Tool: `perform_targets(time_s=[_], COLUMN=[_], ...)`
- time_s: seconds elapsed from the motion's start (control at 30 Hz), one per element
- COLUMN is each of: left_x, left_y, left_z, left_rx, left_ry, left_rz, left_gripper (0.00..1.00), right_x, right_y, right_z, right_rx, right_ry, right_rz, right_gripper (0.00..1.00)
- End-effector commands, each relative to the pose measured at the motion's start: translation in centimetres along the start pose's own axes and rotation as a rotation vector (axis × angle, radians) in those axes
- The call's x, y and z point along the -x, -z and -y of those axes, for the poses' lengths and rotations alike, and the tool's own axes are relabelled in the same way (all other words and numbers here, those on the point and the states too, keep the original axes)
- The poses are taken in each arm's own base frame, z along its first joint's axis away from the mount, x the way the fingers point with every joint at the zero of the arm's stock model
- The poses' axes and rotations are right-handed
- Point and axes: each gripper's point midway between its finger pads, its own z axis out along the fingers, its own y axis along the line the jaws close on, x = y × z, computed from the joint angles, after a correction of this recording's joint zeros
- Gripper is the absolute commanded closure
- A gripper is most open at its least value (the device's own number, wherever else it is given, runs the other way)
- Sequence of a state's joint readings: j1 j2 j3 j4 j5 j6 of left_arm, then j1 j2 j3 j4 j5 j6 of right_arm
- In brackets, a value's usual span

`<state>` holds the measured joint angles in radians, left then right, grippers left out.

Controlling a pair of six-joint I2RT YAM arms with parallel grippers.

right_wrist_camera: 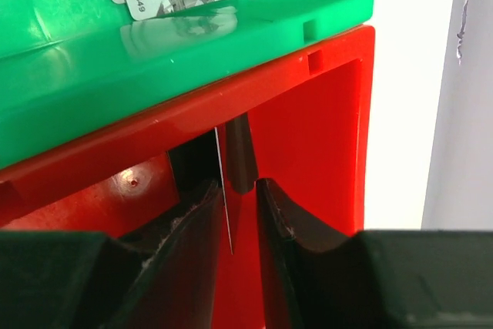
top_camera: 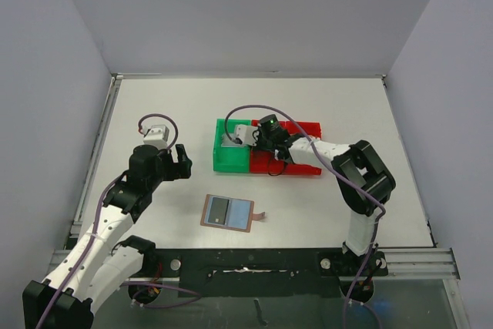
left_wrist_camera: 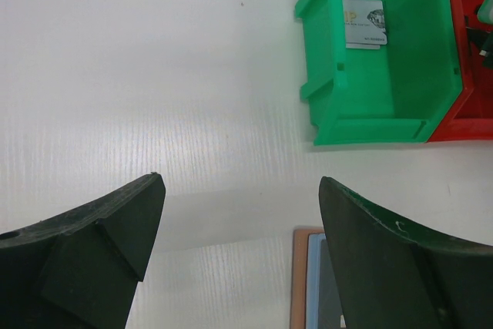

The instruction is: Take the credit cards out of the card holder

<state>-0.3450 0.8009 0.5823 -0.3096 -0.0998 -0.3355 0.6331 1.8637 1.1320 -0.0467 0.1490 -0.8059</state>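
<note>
The left jaws stand wide apart at the bottom of the view, with nothing between them, above the white bench (left_wrist_camera: 154, 75). At upper right sits a green bin (left_wrist_camera: 339, 113). A silver-grey credit card (left_wrist_camera: 363, 22) lies flat on its floor near the far wall. A red bin (left_wrist_camera: 477, 105) touches the green bin's right side. Low down, just beside the right-hand jaw, shows a corner of the card holder (left_wrist_camera: 306, 283), tan-edged with a pale blue panel.
</note>
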Motion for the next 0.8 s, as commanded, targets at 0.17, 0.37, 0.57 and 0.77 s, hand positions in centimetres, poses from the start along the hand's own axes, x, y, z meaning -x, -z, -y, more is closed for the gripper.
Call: perform_targets(time_s=[0.17,0.37,0.57,0.77], left_x=[2.0,1.9,1.8,1.8], left_y=[0.2,0.2,0.2,0.2], left_z=[1.0,1.1,1.1,1.1], left_rx=[-0.046,-0.052,-0.053,-0.057], left_ry=[-0.01,-0.013,-0.013,-0.013], left_rz=[0.077,0.075,0.073,0.07], left_gripper=[0.2,0.2,0.2,0.2], right_x=[0.1,-0.3,0.4,1.5], right_y=[1.0,0.4,0.5,1.7], right_z=[2.7,1.9,3.1,4.6], right_rx=[-0.055,-0.024,-0.078,-0.132], right_ry=[-0.015,-0.018,-0.082,-0.151], right_rz=[-0.001,-0.014,0.006,0.064], right_gripper=[0.72,0.62,0.61,0.6])
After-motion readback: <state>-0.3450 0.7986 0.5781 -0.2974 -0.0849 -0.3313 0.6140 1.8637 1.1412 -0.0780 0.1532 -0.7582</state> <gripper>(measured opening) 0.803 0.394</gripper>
